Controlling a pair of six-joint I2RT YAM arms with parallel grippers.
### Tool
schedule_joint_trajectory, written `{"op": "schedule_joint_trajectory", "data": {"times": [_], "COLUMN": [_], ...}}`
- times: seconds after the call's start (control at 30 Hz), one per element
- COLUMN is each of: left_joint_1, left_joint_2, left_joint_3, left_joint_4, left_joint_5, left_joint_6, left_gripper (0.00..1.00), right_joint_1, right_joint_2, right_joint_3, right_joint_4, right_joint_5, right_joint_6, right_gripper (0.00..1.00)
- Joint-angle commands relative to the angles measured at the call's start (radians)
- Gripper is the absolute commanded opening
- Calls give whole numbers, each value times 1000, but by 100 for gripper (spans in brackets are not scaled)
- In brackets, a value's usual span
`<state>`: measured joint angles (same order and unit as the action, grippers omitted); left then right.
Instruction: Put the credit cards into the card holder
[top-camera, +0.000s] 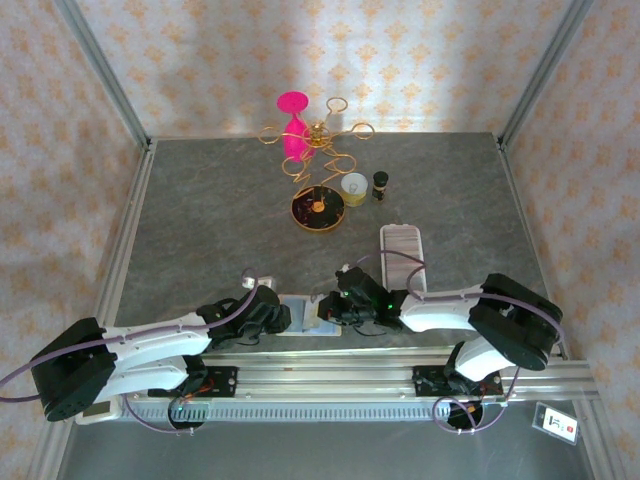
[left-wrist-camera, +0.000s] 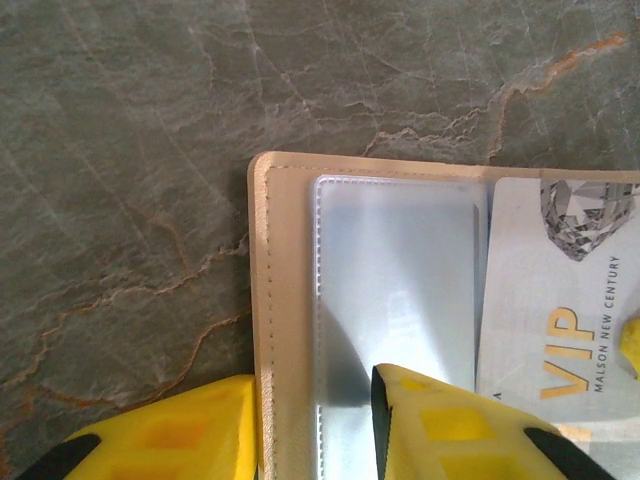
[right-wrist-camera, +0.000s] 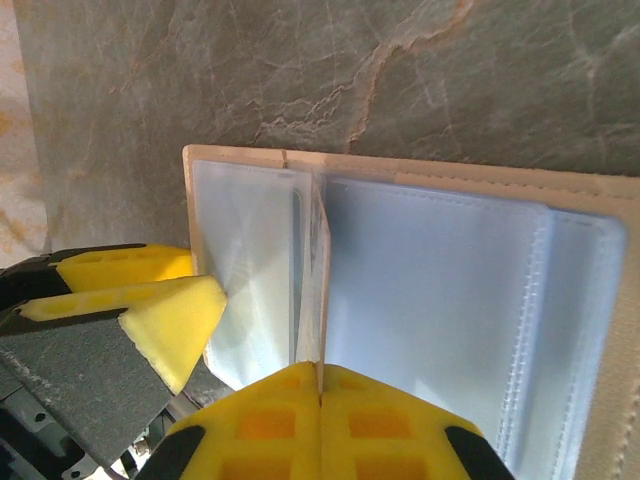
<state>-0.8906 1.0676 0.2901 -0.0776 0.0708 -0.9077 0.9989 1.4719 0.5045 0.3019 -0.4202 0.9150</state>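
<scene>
Rt jaws pinch clear sleeve (right-wrist-camera: 312, 260); beige card holder (right-wrist-camera: 430, 168) open.

My left arm (top-camera: 150, 348) and right arm (top-camera: 445, 305) both wear smooth white shells between bulky black joint housings, with thin purple cables (top-camera: 20, 372) looping off them. A small green light (top-camera: 385, 297) glows on the black wrist behind the right hand (top-camera: 328, 312). The left hand (left-wrist-camera: 312, 385) has yellow fingers (left-wrist-camera: 170, 435) moulded with square recesses, black at their roots
</scene>
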Motion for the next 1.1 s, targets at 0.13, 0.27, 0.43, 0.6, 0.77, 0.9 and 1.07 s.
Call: {"op": "schedule_joint_trajectory", "data": {"times": [0.13, 0.27, 0.43, 0.6, 0.77, 0.9, 1.07], "left_joint_1": [-5, -5, -4, -4, -4, -4, -5], "left_joint_2": [22, 25, 13, 2, 8, 10, 12], "left_joint_3": [-37, -43, -53, -68, -68, -67, -68], "left_joint_4": [16, 20, 17, 32, 32, 37, 32], "left_joint_5": [23, 25, 20, 21, 23, 25, 23], "left_joint_6": [-3, -5, -11, -23, -20, -20, -20], "left_gripper": [30, 28, 26, 26, 25, 25, 24], "right_joint_1": [21, 22, 23, 26, 25, 26, 27], "right_joint_2": [30, 32, 28, 23, 20, 14, 39], "right_joint_3": [19, 14, -24, -53, -74, -86, -63], "right_joint_4": [28, 33, 96, 140, 141, 142, 141], "right_joint_5": [-15, -13, -16, -20, -18, -11, -16], "right_joint_6": [1, 11, 58, 90, 109, 115, 108], "right_gripper": [0, 0, 0, 0, 0, 0, 0]}}
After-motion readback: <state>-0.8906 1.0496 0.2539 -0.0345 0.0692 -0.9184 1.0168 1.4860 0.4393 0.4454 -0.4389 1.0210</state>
